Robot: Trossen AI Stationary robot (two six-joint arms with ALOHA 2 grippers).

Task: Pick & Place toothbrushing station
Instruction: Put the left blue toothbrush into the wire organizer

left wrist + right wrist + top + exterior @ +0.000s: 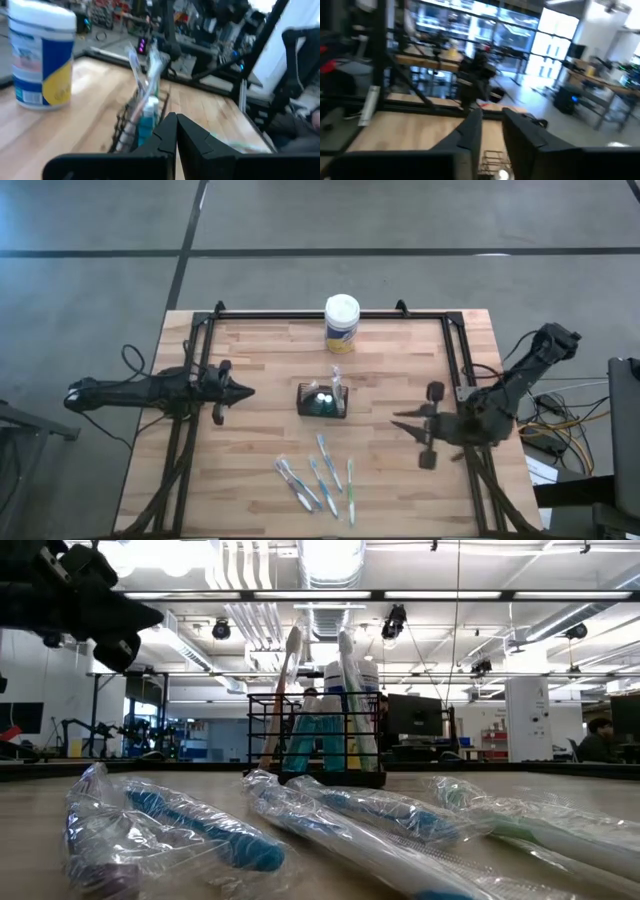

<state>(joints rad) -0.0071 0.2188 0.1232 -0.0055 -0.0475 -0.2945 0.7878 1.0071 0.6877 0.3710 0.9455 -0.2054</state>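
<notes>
1. Standing near the middle of the wooden table (400, 370), your caddy (322, 400) is a small black wire-mesh box; it holds two white-capped tubes (324, 395) and two upright wrapped brushes (283, 700), one at each end.
2. Just toward the near edge from the caddy you see the loose toothbrushes (320, 475), blue, green and white, each in clear wrap, lying flat and side by side.
3. Their long axes run roughly from the caddy toward the near table edge, slightly fanned; the caddy's longer side runs across the table.
4. Behind the caddy, toward the far edge, the white-lidded canister (342, 323) with its yellow label stands upright, apart from it.
5. Bare wood lies on both sides of the caddy; a black frame (205, 340) borders the table's left, far and right edges.
6. Your left gripper (243, 391) sits left of the caddy, tip aimed at it, fingers pressed together on nothing.
7. Your right gripper (400, 420) sits right of the caddy, well apart; in the wrist view its fingers (470, 132) keep a narrow gap and hold nothing.
</notes>
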